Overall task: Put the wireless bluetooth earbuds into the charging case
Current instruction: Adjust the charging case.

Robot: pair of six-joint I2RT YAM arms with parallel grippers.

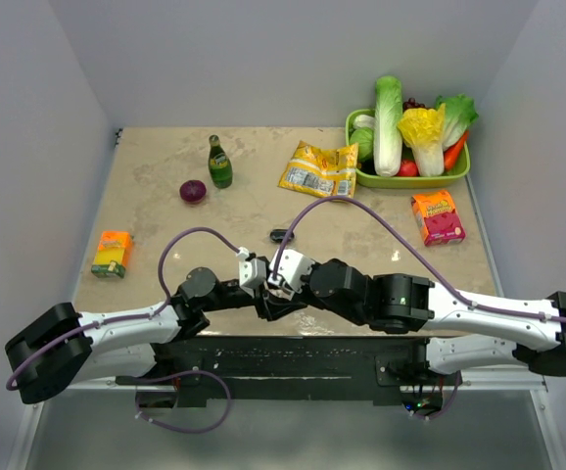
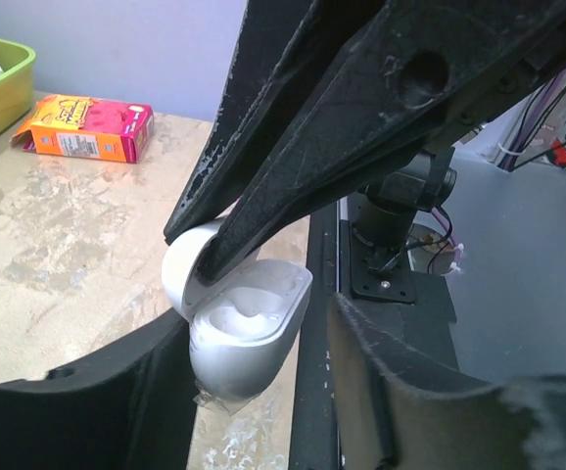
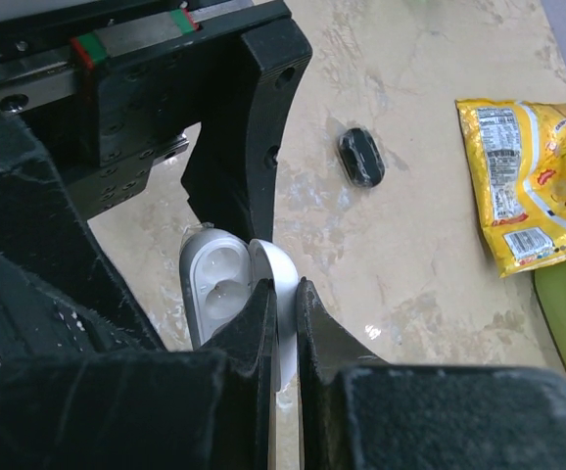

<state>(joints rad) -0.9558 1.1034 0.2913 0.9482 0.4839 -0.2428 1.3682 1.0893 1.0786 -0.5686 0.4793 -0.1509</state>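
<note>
The charging case (image 2: 249, 338) is a white oval case held open in the air above the near table edge, with its lid (image 2: 178, 266) hinged up. My right gripper (image 3: 285, 286) is shut on the lid (image 3: 273, 257), one finger inside it and one outside. Its fingers (image 2: 361, 108) fill the top of the left wrist view. My left gripper (image 2: 259, 328) is open around the case body (image 3: 210, 284), which rests against one finger (image 2: 87, 411) with a gap to the other (image 2: 410, 392). The wells hold pale rounded shapes; I cannot tell if they are earbuds. No loose earbuds show.
A small black oval object (image 3: 361, 157) lies on the table beyond the case. A yellow snack bag (image 1: 318, 168), green tray of vegetables (image 1: 464, 174), pink box (image 1: 437, 216), green bottle (image 1: 220, 164), red onion (image 1: 193, 191) and orange carton (image 1: 113, 254) stand farther out.
</note>
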